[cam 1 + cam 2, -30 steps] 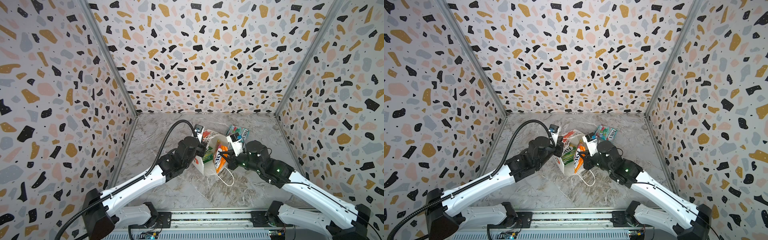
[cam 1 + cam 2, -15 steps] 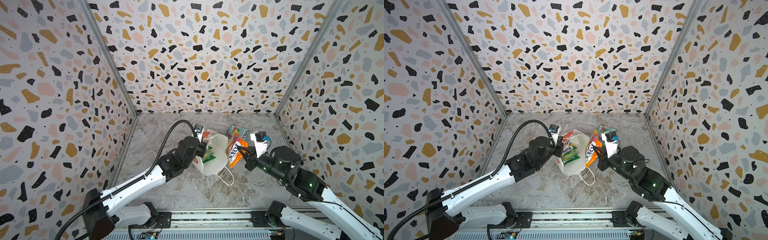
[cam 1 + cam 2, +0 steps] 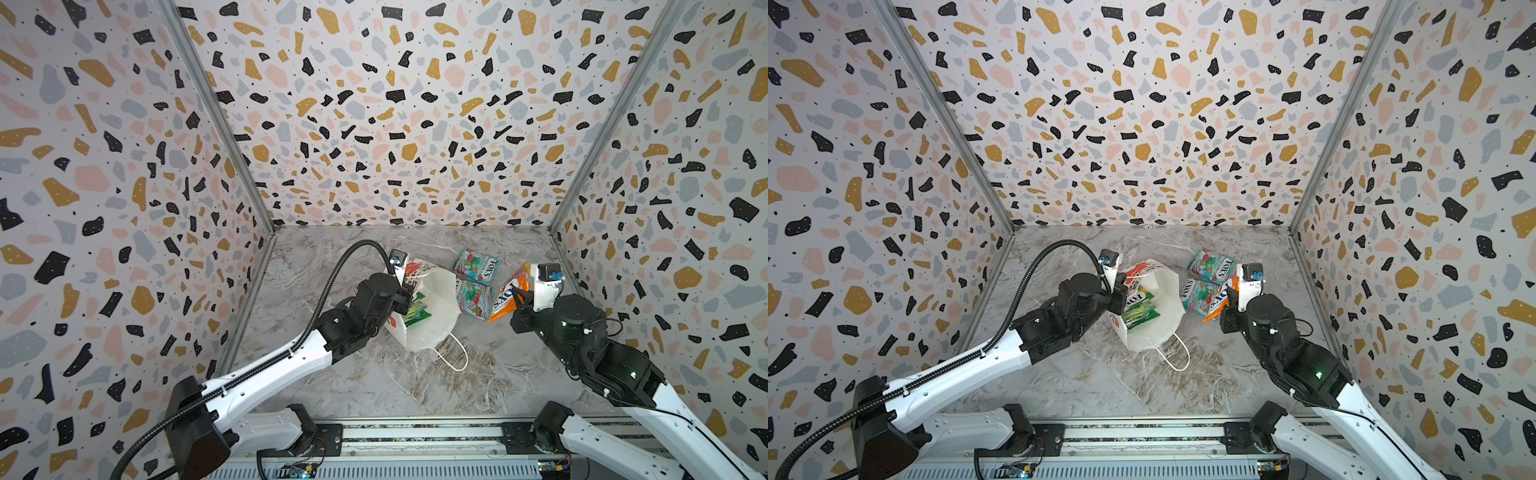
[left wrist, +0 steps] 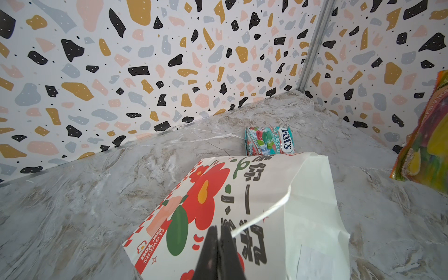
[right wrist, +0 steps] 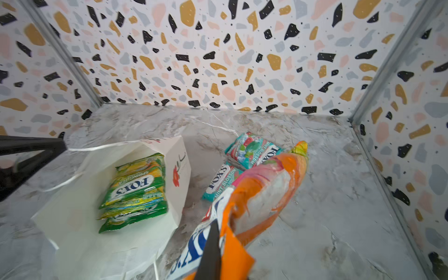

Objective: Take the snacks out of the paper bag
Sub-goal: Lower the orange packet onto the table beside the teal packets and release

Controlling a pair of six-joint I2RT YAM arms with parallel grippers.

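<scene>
White paper bag (image 3: 436, 299) — frame centre, tipped open; your left gripper (image 4: 217, 230) clenches its rim, likely to steady it. Orange-pink pouch (image 5: 266, 184) — pinched in your right gripper (image 3: 516, 297), right of centre, beside two teal pouches (image 3: 478, 266) already out. Green pouches (image 5: 135, 189) lie inside the bag.

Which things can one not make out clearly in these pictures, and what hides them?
- Green pouches in the paper bag, right wrist view: overlapped and blurred, count unclear.
- Nearer teal pouch, right wrist view: partly covered by the orange pouch.
- The orange pouch, left wrist view: cut off by the picture's edge.
</scene>
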